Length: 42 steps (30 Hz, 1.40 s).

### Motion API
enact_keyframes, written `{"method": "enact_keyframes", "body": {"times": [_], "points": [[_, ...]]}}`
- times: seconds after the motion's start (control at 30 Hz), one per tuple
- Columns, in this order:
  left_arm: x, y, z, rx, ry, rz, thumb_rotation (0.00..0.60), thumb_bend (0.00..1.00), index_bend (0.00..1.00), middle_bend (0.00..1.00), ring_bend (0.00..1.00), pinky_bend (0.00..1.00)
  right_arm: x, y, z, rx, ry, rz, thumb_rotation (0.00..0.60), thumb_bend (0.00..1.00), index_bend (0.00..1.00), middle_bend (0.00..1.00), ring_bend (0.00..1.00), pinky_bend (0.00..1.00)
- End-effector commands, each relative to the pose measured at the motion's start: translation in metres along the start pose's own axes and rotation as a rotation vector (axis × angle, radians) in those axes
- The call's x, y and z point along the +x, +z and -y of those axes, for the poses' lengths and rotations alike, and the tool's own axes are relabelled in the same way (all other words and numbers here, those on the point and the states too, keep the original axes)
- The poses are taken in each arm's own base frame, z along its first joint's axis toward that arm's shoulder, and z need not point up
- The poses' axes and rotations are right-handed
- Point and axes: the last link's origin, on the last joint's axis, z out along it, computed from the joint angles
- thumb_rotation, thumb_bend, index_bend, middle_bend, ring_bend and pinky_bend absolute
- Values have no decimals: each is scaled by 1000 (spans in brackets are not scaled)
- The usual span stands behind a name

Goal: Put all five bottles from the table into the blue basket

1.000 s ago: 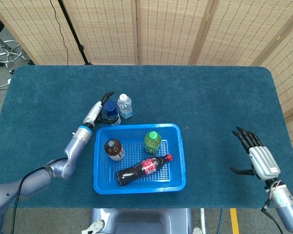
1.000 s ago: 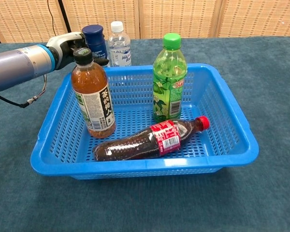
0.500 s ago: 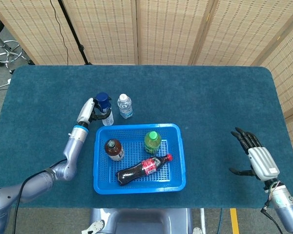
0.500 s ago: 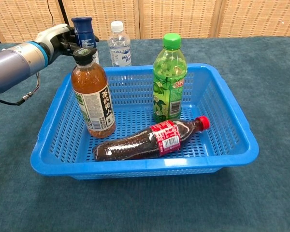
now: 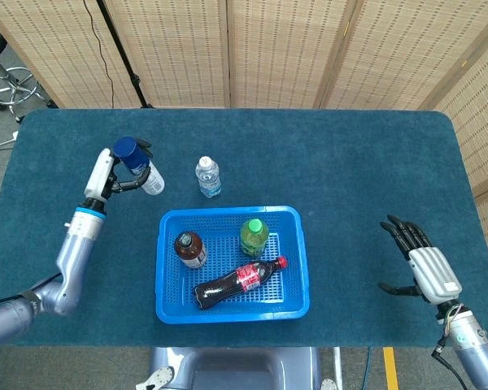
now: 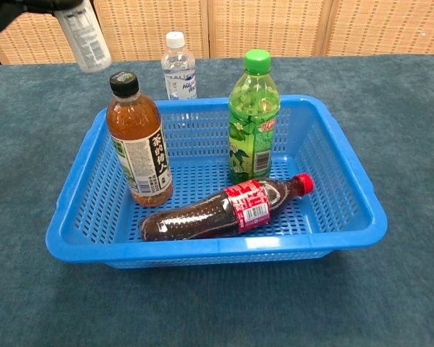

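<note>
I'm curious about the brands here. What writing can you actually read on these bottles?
Water bottle: "AQUA", rest cut off.
Brown tea bottle: Chinese characters, too blurred to read.
Green bottle: label blurred.
Cola bottle: red label unreadable.
Blue-capped bottle: small print unreadable.

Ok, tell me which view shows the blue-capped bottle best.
The head view: the whole blue-capped bottle shows, tilted and lifted in the left hand. The chest view catches only its lower body at the top edge; cap and hand are cut off.

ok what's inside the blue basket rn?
Three bottles in the blue basket: brown tea bottle and green bottle upright, cola bottle lying on its side. Nothing visibly hidden; the mesh floor shows around them.
</note>
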Motion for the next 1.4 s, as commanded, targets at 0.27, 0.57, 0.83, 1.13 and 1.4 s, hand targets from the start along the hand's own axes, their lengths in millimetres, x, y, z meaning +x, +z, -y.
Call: {"method": "enact_keyframes", "body": {"times": [0.27,0.57,0.83,1.13,1.4], "points": [[27,-66,-58,-237,6,93,600,496,610,455,449,473,-2,-1,4,9,-7,2,600,0,0,0,0,0],[-23,-113,-100,-401,11,367,600,488,603,455,448,473,-2,-1,4,7,-5,-4,600,0,0,0,0,0],[-85,-119,-102,-447,45,546,600,485,602,455,448,473,3,-2,3,6,6,-16,600,0,0,0,0,0],[-135,-113,-89,-408,99,614,600,458,590,455,439,473,5,-2,1,1,13,-20,600,0,0,0,0,0],[-164,-105,-72,-331,188,663,600,319,253,136,134,338,6,-2,1,2,18,-20,600,0,0,0,0,0]]}}
